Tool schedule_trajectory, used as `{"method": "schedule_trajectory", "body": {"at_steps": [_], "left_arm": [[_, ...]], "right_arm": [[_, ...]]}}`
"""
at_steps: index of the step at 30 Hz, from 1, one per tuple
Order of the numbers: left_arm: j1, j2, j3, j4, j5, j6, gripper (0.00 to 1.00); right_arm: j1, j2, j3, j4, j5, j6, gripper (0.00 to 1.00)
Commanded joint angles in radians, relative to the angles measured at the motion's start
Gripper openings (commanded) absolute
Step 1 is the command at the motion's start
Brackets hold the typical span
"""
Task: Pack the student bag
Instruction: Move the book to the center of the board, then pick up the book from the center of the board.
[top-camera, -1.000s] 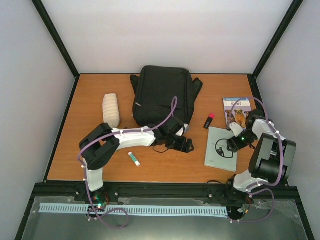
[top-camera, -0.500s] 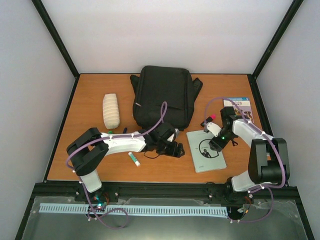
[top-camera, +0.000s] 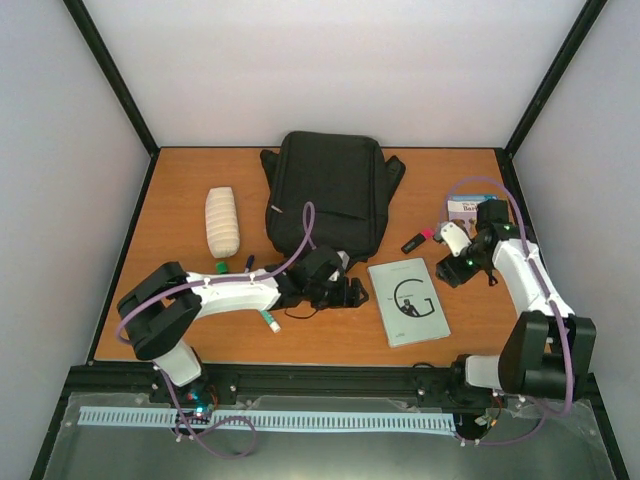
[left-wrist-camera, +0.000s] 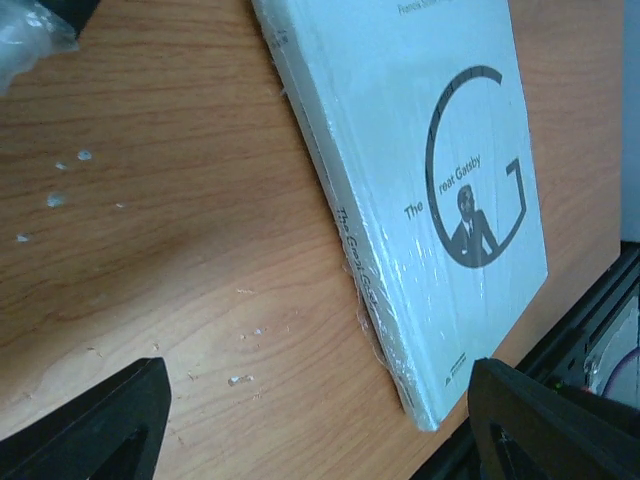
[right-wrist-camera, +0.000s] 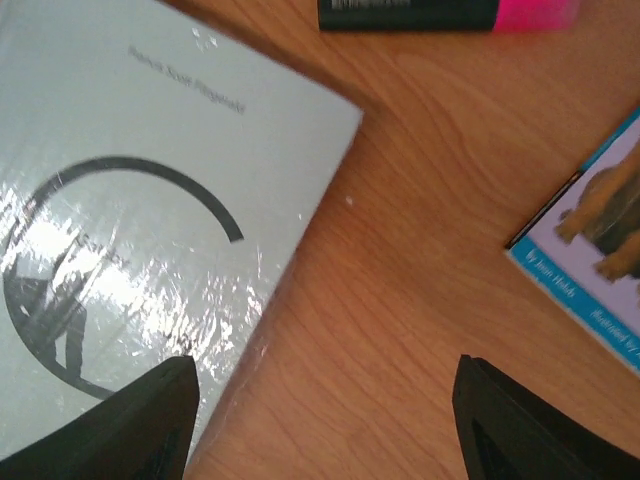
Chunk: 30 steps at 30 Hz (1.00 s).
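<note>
Finding the student bag (top-camera: 325, 192) lying flat at the far middle of the wooden table (top-camera: 180, 172), large, black and soft-sided. Stretching lengthwise from the far edge toward the near side, broad panel facing up. Showing a zip line slanting across that panel, with a small pale tab at its left end. Spreading dark straps out past both far corners.

A strip of bare table (top-camera: 480, 320) is seen to the right of the grey book (top-camera: 407, 301). On its far side it is closed by the highlighter (top-camera: 415, 241) and the dog book (top-camera: 468, 208). The near edge of the student bag (top-camera: 325, 195) is blocked by the left gripper (top-camera: 347, 293), and its left side is bordered by a white roll (top-camera: 222, 222).
</note>
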Motion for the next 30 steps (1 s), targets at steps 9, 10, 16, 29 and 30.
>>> {"method": "schedule_trajectory", "body": {"at_steps": [9, 10, 16, 29, 30], "left_arm": [[-0.008, 0.068, -0.031, 0.217, -0.053, -0.217, 0.83], [-0.010, 0.089, -0.027, 0.238, -0.040, -0.219, 0.81], [-0.024, 0.170, -0.009, 0.300, 0.005, -0.249, 0.73], [-0.057, 0.365, 0.105, 0.359, 0.090, -0.305, 0.81], [-0.059, 0.374, 0.113, 0.359, 0.091, -0.302, 0.82]], "right_arm": [[-0.073, 0.109, -0.097, 0.008, -0.063, -0.074, 0.55], [-0.073, 0.116, -0.107, 0.019, -0.063, -0.078, 0.53], [-0.072, 0.168, -0.157, 0.084, -0.036, -0.094, 0.44], [-0.071, 0.211, -0.228, 0.148, -0.009, -0.117, 0.31], [-0.072, 0.214, -0.232, 0.149, -0.008, -0.120, 0.31]]}}
